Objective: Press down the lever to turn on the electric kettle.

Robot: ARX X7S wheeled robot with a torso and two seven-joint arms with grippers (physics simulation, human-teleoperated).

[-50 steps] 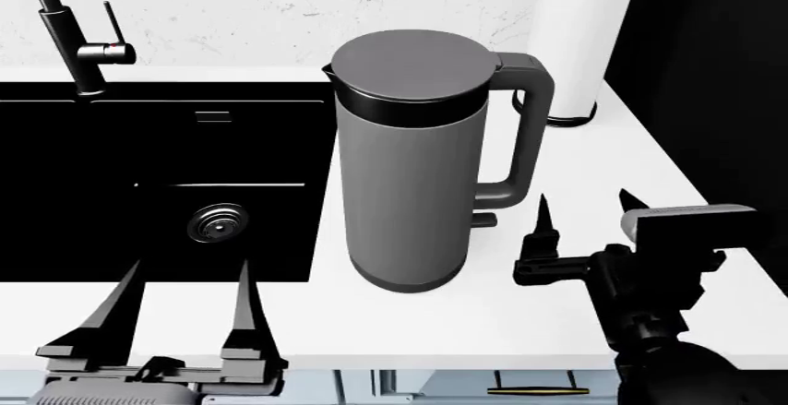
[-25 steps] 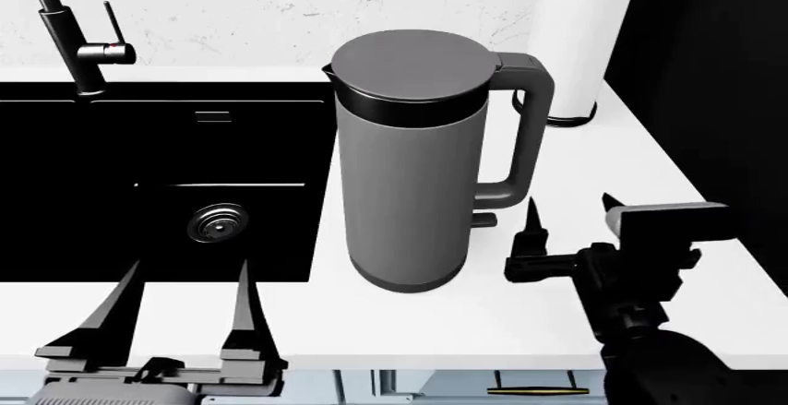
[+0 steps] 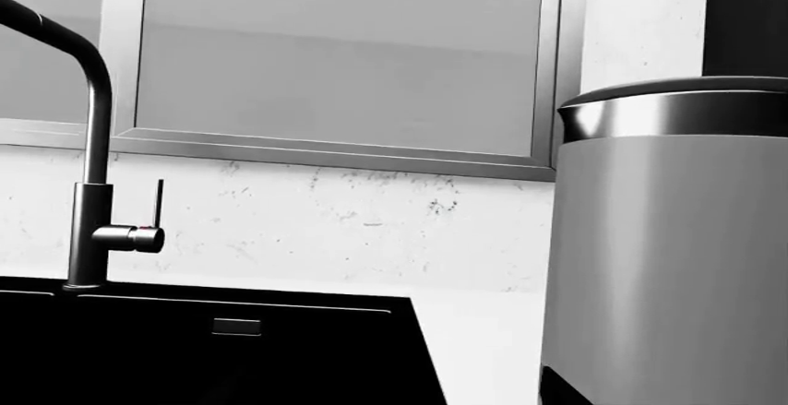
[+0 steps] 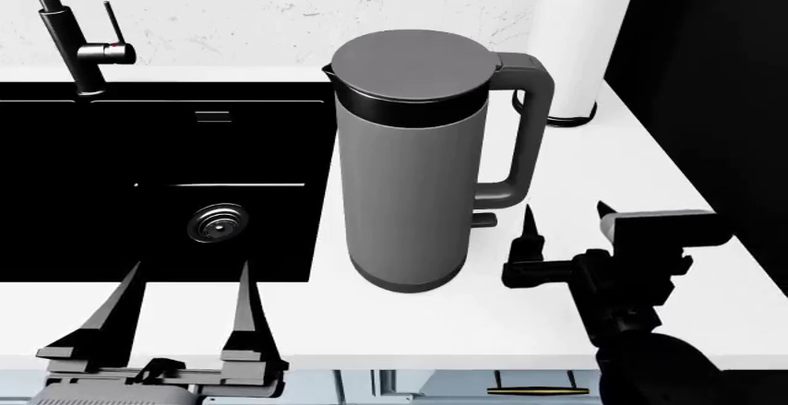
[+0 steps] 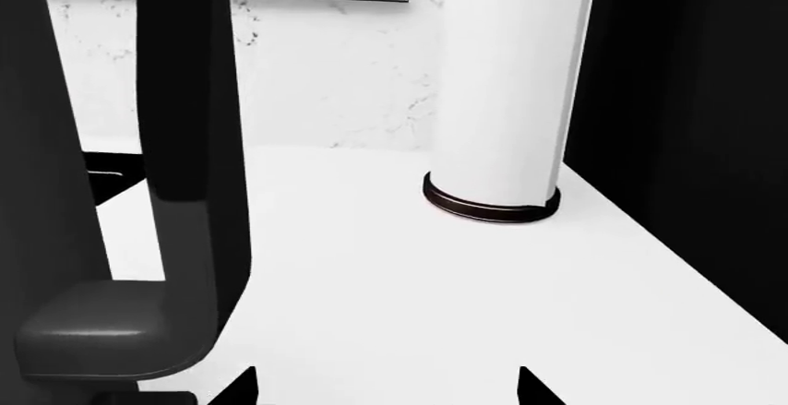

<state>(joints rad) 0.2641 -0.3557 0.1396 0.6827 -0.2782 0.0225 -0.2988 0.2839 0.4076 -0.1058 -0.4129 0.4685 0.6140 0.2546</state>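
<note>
One electric kettle (image 4: 412, 174), one lever (image 4: 485, 220), one tap (image 4: 77, 41), one sink (image 4: 161, 184), one white roll (image 4: 570, 41), two grippers.

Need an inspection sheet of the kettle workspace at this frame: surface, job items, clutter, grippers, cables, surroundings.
Surface: white countertop, with a black sink set into it on the left.
Job's things: electric kettle upright on the counter beside the sink, lid on; lever sticks out below the handle, untouched.
Clutter: white cylinder roll upright behind the kettle, apart from it.
Grippers: left gripper open, hovering over the sink's front edge, holding nothing. Right gripper open, empty, just right of the lever and not touching it.
Cables: nothing seen.
Surroundings: black tap behind the sink, marbled white backsplash, framed window panel above it, dark wall on the right.
</note>
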